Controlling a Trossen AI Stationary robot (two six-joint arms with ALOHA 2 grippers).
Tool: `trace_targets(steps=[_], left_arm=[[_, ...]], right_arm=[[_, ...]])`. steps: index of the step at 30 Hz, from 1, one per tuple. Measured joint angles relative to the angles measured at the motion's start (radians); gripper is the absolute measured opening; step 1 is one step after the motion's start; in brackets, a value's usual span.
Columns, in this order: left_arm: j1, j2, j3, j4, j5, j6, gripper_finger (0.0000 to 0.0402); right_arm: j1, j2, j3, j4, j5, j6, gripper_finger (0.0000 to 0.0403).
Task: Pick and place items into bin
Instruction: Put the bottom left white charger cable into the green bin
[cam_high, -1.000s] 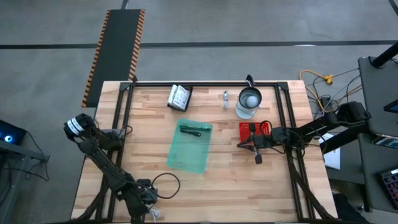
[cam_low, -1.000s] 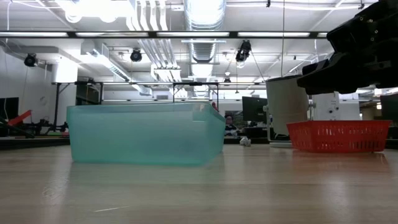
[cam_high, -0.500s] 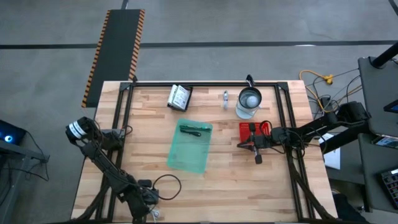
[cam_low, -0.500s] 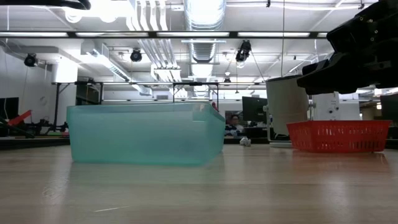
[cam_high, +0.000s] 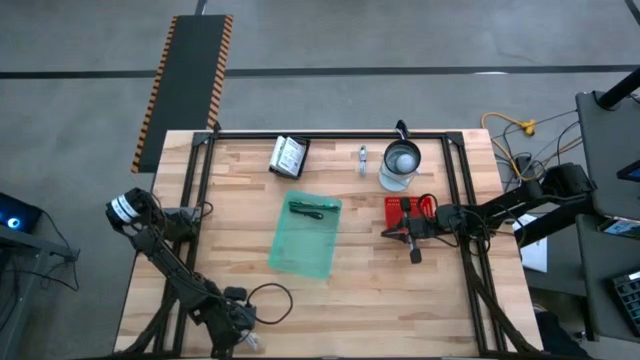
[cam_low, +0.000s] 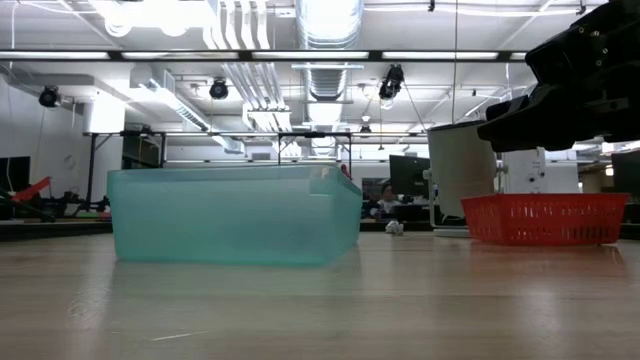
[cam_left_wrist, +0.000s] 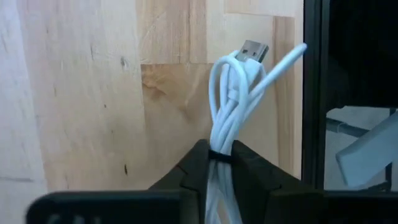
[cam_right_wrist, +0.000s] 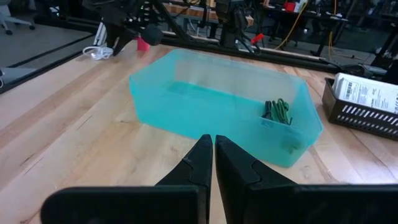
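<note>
You have the wooden counter (cam_high: 350, 300) under both arms, with the teal bin (cam_high: 305, 238) lying out ahead of the right tool (cam_high: 415, 252), well apart from it. The low view shows you the bin's (cam_low: 235, 215) frosted wall and, beside it, the red basket (cam_low: 545, 218), but nothing inside either. The right wrist view fills that in: the bin (cam_right_wrist: 217, 102) holds a bundled black cable and a bundled green one (cam_right_wrist: 278, 111) against its far end wall. That view also shows you a black slotted tray (cam_right_wrist: 364, 112) with a white printed packet (cam_right_wrist: 367, 92) in it, just past the bin. From above, the glass jug (cam_high: 400, 165) stands past the red basket (cam_high: 408, 212), and a small silver piece (cam_high: 362, 158) lies beside the jug.

Your right tool's fingers (cam_right_wrist: 202, 163) are pressed together with nothing between them, and it hovers by the red basket exactly as it did a second ago.

The change is at your left tool (cam_high: 232, 325), near the counter's front left corner. A second ago its fingers stood apart around the white coiled cable (cam_high: 246, 341); they have since drawn in. The left wrist view shows what the overhead cannot: the tool (cam_left_wrist: 221, 165) is clamped on the cable's (cam_left_wrist: 233, 99) bundled loops, whose metal plug end sticks out ahead of the fingertips, above the counter edge.
</note>
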Motion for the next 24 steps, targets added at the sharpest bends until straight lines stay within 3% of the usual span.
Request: trace_targets(steps=[3,16,24], left_arm=[[0.000,-0.006,-0.001,-0.001,0.001,0.018,0.0024],[0.026,-0.026,-0.003,-0.012,0.006,0.080,0.0023],[0.053,-0.064,0.033,-0.008,0.018,0.203,0.0023]], right_arm=[[0.000,0.000,0.000,0.000,0.000,0.000,0.0009],[0.000,0.000,0.000,0.000,0.000,-0.004,0.0009],[0.000,0.000,0.000,0.000,0.000,-0.004,0.0009]])
